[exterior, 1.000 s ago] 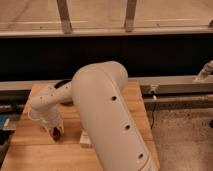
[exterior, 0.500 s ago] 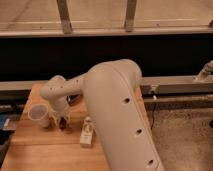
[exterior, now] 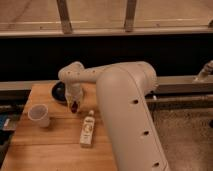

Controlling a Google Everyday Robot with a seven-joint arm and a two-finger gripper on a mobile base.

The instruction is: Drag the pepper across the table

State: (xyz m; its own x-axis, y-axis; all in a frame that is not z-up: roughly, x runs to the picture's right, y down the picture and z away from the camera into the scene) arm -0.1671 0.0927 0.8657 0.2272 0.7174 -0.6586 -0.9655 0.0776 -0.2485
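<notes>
The table (exterior: pixel 55 150) is a light-brown wooden top filling the lower left. My gripper (exterior: pixel 74 103) hangs from the white arm (exterior: pixel 125 100) and points down at the table's far middle. A small dark red-brown pepper (exterior: pixel 74 107) shows right at the gripper's tip, touching or just above the wood. The gripper holds it.
A white cup (exterior: pixel 39 115) stands on the left of the table. A white-and-yellow bottle (exterior: pixel 88 129) lies in front of the gripper. A dark round dish (exterior: pixel 59 91) sits at the far edge behind the gripper. The arm covers the table's right side.
The arm has swung right and toward the far edge, and the gripper and pepper moved away from the cup. The cup and the bottle are now uncovered.
</notes>
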